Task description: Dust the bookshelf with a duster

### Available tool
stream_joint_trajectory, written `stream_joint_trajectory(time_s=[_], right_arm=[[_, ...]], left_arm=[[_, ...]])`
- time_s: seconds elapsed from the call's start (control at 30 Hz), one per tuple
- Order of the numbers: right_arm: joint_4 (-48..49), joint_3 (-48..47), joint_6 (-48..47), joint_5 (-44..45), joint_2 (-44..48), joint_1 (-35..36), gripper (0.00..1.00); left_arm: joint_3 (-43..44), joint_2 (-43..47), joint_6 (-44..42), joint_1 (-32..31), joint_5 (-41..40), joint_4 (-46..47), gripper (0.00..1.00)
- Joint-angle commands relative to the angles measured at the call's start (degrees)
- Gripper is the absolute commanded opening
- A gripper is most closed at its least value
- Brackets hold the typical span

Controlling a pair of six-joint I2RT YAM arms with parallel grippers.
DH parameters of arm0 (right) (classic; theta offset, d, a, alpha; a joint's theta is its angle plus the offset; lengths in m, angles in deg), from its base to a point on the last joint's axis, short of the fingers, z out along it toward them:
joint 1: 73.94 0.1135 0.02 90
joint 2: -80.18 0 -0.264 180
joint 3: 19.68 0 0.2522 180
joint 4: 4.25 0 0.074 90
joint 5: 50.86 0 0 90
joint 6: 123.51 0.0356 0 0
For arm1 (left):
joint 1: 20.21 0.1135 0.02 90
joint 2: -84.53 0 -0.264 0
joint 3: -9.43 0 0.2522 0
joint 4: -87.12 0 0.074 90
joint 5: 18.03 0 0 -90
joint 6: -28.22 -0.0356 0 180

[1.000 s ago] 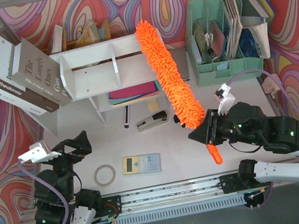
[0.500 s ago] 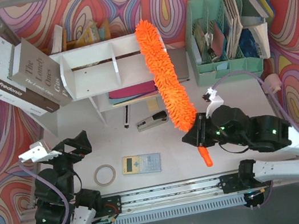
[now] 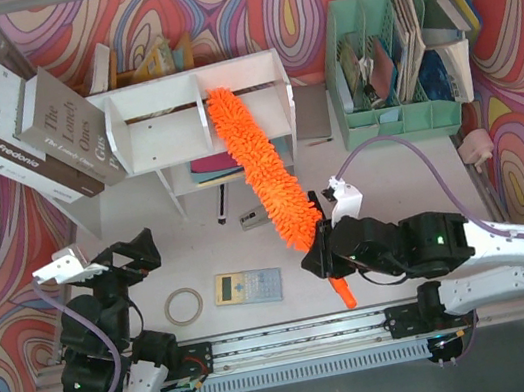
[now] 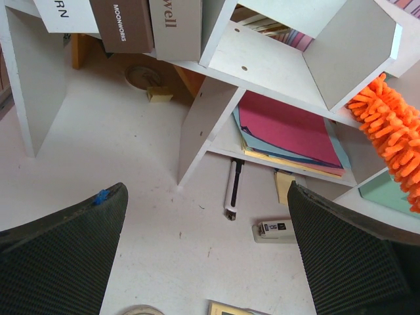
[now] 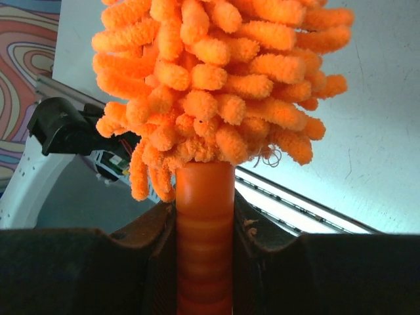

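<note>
**Item:** duster (image 3: 260, 171).
**Location:** the fluffy head is slanting across the front of the bookshelf (image 3: 149, 99). Its tip is lying at the upper tier just right of the middle divider and appears to be touching it.
**Long axis:** running from the handle, near and right, away and leftward to the shelf.
**Holder:** the right end effector (image 3: 325, 251) is clamping the slim handle just below the head, jaws closed tight on it.
**Other arm:** the left end effector (image 3: 102, 267) is standing spread wide and gripping nothing, above the surface (image 3: 390, 173) before the shelf's left half.
**Bearing on the next move:** the shelf is lying ahead and left of the right arm, so a sideways sweep along the tier is likely falling to that arm.
</note>
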Motion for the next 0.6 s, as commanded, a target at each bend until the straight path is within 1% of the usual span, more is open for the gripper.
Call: stream_joint_trajectory(time_s=[0.0,0.13,0.3,0.47,0.57], right_arm=[[-0.88,-1.51,3.90,5.69,-0.67,2.57,0.00],[-1.72,-2.58,7.24,11.05,-3.01,7.62,0.00],[-4.87,-6.83,10.24,17.89,-5.71,12.41,0.00],[-4.92,-8.62,10.03,20.02,-5.41,13.75,0.00],[-6.70,-9.31,10.85,21.40,-4.57,13.78,0.00]], left_arm=[[0.20,0.19,-0.42,0.24,0.42,0.68,0.98],[0.18,0.44,-0.35,0.24,0.41,0.63,0.98],[0.25,0.54,-0.25,0.24,0.48,0.63,0.98],[0.24,0.54,-0.24,0.24,0.59,0.67,0.98],[0.22,0.70,-0.24,0.26,0.52,0.62,0.98]])
